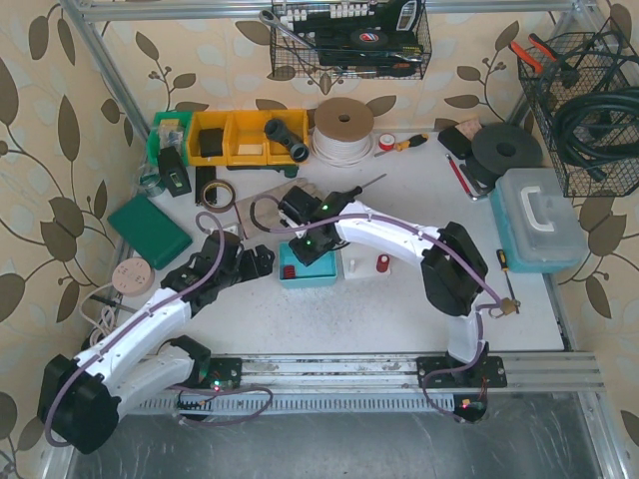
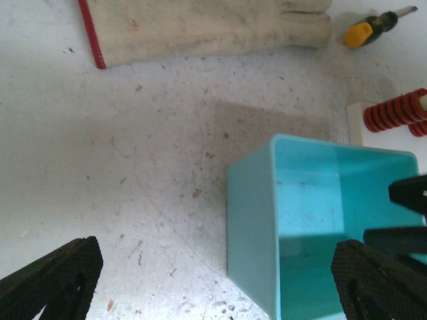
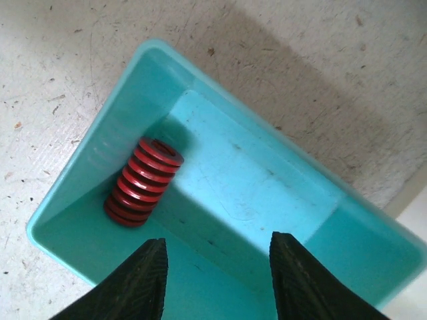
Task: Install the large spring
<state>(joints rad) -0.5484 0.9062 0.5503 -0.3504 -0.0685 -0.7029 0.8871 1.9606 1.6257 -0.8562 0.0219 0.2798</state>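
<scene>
- The large red coil spring (image 3: 143,183) lies on its side in one corner of a teal plastic rectangular bin (image 3: 93,170), against the wall and tilted slightly up it.
- The right tool (image 3: 219,257) hangs above the bin's open top with its black textured fingers partly open and nothing between them. In the right wrist view the spring lies up and to the left of the gap, closest to the left finger and apart from it.
- The left tool (image 2: 215,261) is spread wide and empty. Both pads are over the bare, scuffed white worktop (image 2: 133,167), beside the bin.
- No brand, label or writing is sharp enough to read. A red-and-white logo on a black box in the wire basket (image 1: 349,40) at the back is too small to make out.
- Just beyond the bin sits a white block (image 2: 387,143) carrying more red coil springs (image 2: 395,110).
- Farther off lie a soiled cream work glove with a red cuff edge (image 2: 200,27) and a yellow-handled screwdriver (image 2: 370,27).
- A row of yellow storage bins (image 1: 245,138), a spool of white cord (image 1: 343,130) and a pale blue toolbox (image 1: 539,220) ring the worktop, well apart from the bin.
</scene>
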